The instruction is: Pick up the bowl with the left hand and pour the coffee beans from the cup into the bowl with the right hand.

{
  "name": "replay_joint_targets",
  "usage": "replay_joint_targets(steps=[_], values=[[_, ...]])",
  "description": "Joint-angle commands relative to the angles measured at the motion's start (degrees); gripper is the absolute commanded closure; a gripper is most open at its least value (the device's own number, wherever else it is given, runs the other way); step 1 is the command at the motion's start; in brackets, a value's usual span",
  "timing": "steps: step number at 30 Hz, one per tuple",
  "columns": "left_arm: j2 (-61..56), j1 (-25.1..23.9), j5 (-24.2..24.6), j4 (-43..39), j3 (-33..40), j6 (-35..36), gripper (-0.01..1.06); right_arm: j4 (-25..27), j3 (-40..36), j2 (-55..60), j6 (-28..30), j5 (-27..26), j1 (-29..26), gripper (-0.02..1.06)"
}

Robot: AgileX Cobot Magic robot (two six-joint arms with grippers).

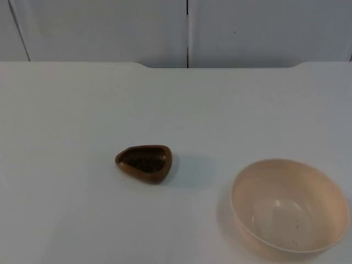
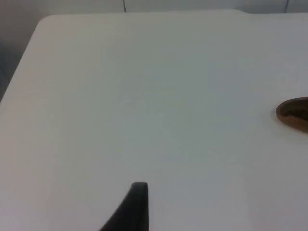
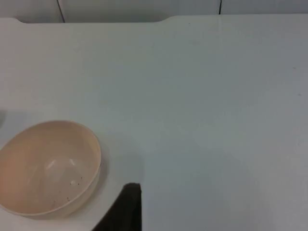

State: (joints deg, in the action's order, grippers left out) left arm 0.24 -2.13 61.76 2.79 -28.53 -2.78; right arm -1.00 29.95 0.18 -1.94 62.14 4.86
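A small brown cup (image 1: 144, 163) holding dark coffee beans (image 1: 144, 164) stood near the middle of the white table (image 1: 66, 121), and an empty cream bowl (image 1: 289, 206) sat well apart from it at about four o'clock. The left gripper (image 2: 130, 211) and the right gripper (image 3: 122, 211) each hung above bare table, the right one just beside the bowl; whether either was apart or together could not be told.

No legible text or labels anywhere.

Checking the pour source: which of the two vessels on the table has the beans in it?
The small brown cup, mid-table: dark beans fill its hollow. The larger cream bowl to its right holds none, only a few dark specks.
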Motion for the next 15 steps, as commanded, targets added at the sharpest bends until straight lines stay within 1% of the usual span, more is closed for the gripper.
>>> replay_joint_targets(steps=[1, 7, 15], values=[[-0.24, -0.19, -1.45, 1.06, -0.78, 0.28, 0.02, -0.29, -0.41, -0.18, 0.23, -0.38, -0.43, -0.01], [0.01, -0.19, -2.34, 1.69, -2.7, 0.28, 0.02, -0.29, -0.41, -0.18, 0.23, -0.38, -0.43, -0.01], [6.39, -0.19, -4.07, 3.16, -6.06, -0.35, 0.02, -0.29, -0.41, -0.18, 0.23, -0.38, -0.43, -0.01]])
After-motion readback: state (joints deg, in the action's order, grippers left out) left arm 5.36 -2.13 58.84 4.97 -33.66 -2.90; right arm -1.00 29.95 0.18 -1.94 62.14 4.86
